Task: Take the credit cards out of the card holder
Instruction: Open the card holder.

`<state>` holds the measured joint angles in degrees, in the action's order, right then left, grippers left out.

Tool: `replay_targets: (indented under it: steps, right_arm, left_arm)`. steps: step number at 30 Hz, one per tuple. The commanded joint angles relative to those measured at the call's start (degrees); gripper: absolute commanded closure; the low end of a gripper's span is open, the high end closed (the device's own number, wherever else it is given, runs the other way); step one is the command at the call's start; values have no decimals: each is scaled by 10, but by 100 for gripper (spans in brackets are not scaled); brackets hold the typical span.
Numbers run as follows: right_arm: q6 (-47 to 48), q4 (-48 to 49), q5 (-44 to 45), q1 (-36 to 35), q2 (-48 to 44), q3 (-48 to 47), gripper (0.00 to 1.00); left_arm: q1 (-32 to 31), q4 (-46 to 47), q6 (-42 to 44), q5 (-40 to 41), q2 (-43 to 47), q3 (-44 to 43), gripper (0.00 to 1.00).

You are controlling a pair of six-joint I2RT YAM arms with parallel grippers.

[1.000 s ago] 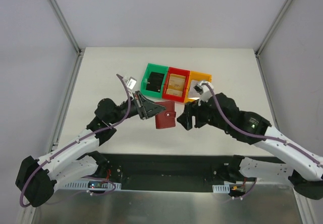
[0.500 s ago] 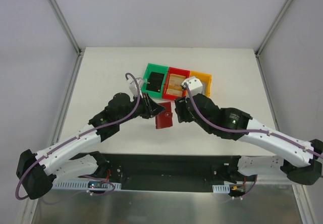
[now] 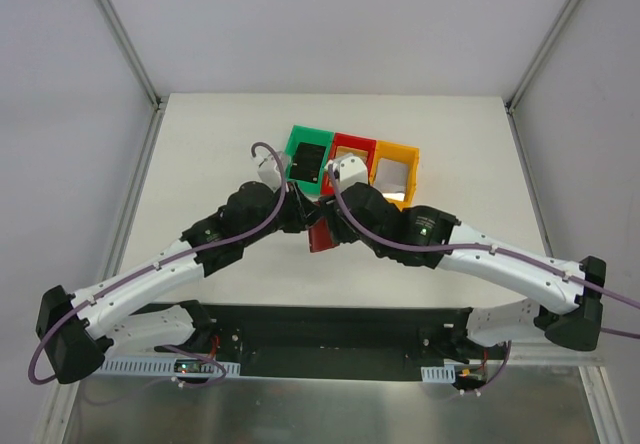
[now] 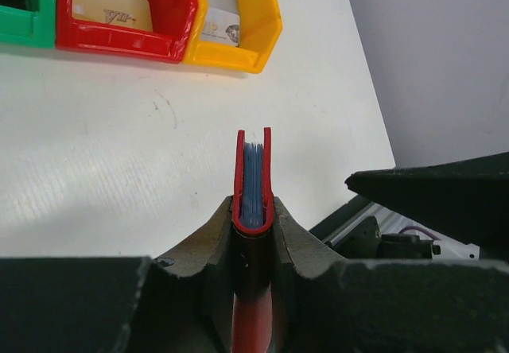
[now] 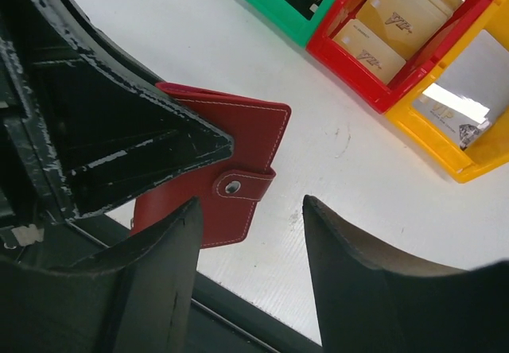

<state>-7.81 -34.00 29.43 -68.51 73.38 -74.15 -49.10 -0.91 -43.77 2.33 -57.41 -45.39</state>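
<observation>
Left gripper (image 4: 253,224) is pinching the shut card holder (image 5: 253,134).
Right gripper (image 5: 251,218) is hovering spread beside its strap (image 5: 242,184); overhead, it is showing only as a red sliver.

The middle of the table (image 3: 200,144) is crowded by both arms, which meet over the wallet (image 5: 258,134). The wallet is clamped on edge by the left gripper (image 4: 254,214), so the side toward the left arm is blocked by that gripper's black body. The strap side is left uncovered and is faced by the right gripper (image 5: 250,202), whose fingers are set apart with bare tabletop seen between them. Beyond the wallet the way is closed by a row of bins (green (image 3: 296,149), red (image 3: 355,141), yellow (image 3: 398,148), side by side), with a strip of bare table left before them. Wide room is found along the table's left, right and far edges.
</observation>
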Motion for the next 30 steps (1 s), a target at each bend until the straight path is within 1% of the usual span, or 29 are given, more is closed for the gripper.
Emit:
replay_targets:
  steps: [1,10,22,30]
  right_arm:
    - [-9,1,-5,-4,18,-35,45]
    - [-17,-3,-10,-4,47,-41,50]
    - [-27,-5,-7,-3,71,-48,54]
    - [-32,-34,15,-4,91,-58,62]
  left_arm:
    - [-9,-16,-7,40,-6,-36,100]
    - [-12,-22,-19,44,-6,-42,100]
    - [-13,-22,-40,38,4,-38,100]
    - [-12,-22,-49,35,14,-37,100]
